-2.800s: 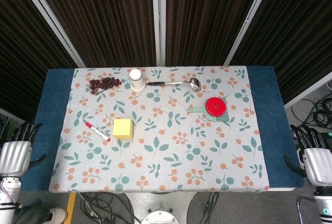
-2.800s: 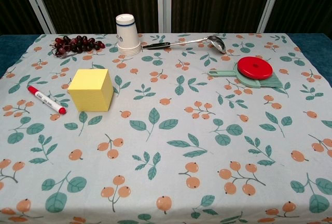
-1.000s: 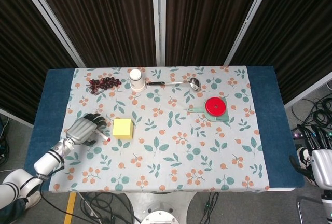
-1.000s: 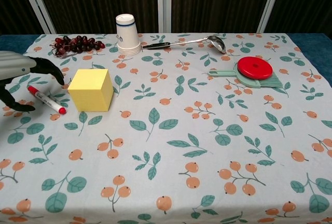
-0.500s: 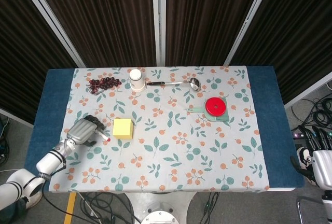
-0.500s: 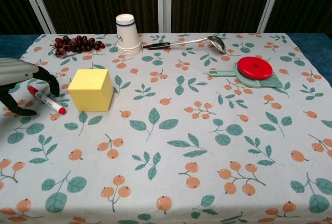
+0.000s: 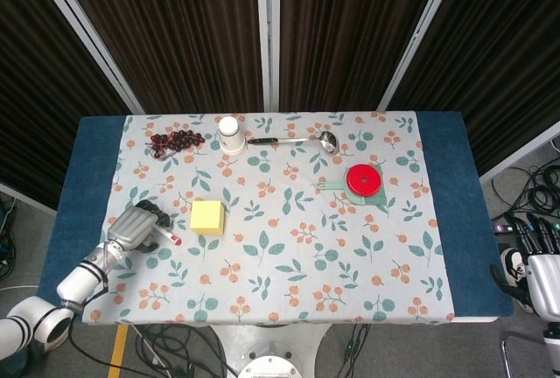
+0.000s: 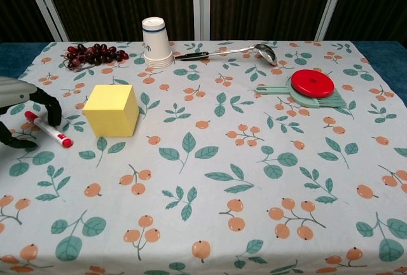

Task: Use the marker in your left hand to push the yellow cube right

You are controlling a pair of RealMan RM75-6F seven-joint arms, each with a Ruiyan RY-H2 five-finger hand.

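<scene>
The yellow cube [image 7: 207, 217] [image 8: 111, 109] stands on the floral cloth, left of centre. A white marker [image 7: 166, 236] [image 8: 46, 129] with red ends lies slanted just left of the cube, its red tip a short gap from the cube's near left corner. My left hand [image 7: 136, 227] [image 8: 22, 106] is curled over the marker's rear half but does not grip it yet, fingers on the far side and thumb on the near side. My right hand [image 7: 535, 280] hangs off the table's right edge, holding nothing, with its fingers pointing forward.
At the back of the table stand an upturned paper cup [image 7: 229, 133] [image 8: 156, 41], a bunch of dark grapes [image 7: 175, 141] [image 8: 94, 54] and a steel ladle [image 7: 296, 140] [image 8: 229, 51]. A red disc on a green paddle [image 7: 365, 179] [image 8: 311, 84] lies right of centre.
My left hand closed over the marker and drew back to the left and toward the near edge. The marker shifted with it, away from the cube. The cube has not moved.
</scene>
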